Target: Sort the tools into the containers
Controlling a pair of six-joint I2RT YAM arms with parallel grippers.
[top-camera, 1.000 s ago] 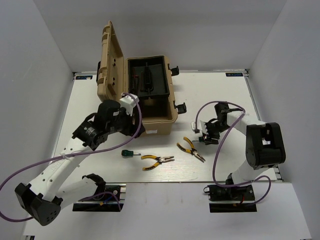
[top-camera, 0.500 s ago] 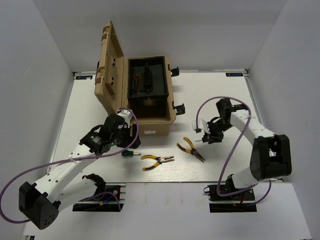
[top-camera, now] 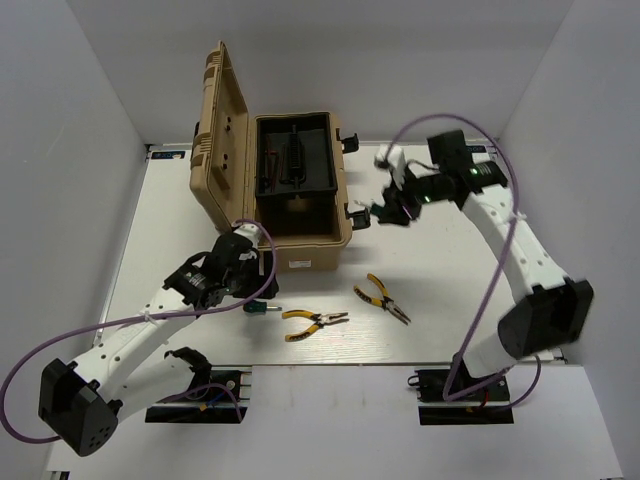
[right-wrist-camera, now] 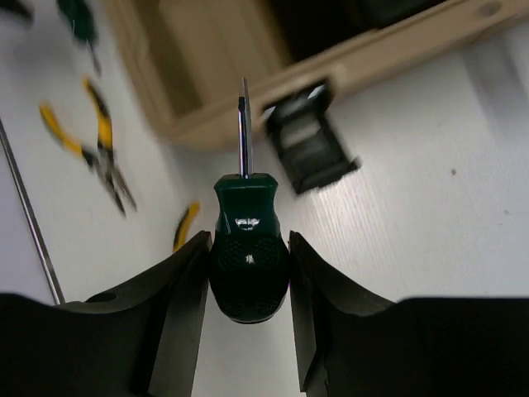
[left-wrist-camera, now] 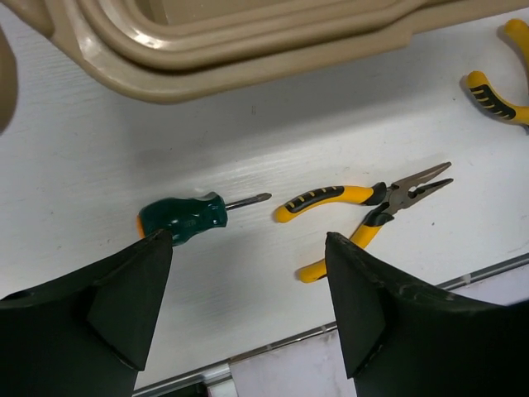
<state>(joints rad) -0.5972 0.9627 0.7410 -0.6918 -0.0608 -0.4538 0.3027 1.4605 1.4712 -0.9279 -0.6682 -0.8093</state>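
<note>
A stubby green screwdriver (right-wrist-camera: 248, 260) is clamped in the right claw (right-wrist-camera: 248, 248), with the two fingers (right-wrist-camera: 178, 310) pressed against either side of its rounded handle. Its shaft sticks straight out ahead of the claw, long axis in line with the fingers. The tip is aimed at a black latch (right-wrist-camera: 310, 149) on the side wall of the tan toolbox (top-camera: 305, 240). From above, that claw hangs in the air just beside the toolbox's right wall, near its front corner and clear of the surface (top-camera: 450, 300). The toolbox stands open, with its lid (top-camera: 222, 120) upright along the left side and a black tray (top-camera: 295, 165) seated in the far half.

In front of the toolbox a second screwdriver (left-wrist-camera: 183, 219) lies flat on the surface. In the left wrist view its long axis runs across the picture, with the handle to the left and the tip to the right. The left claw (left-wrist-camera: 246, 244) hovers over it with its fingers spread wide, holding nothing. One finger (left-wrist-camera: 116, 298) overlaps the butt of the handle in that view, and I cannot tell whether it touches.

Just past the tip lies a pair of yellow-handled pliers (left-wrist-camera: 364, 207), handles splayed, nose pointing away from the screwdriver. Another pair (top-camera: 382, 298) rests farther right, apart from the first.
</note>
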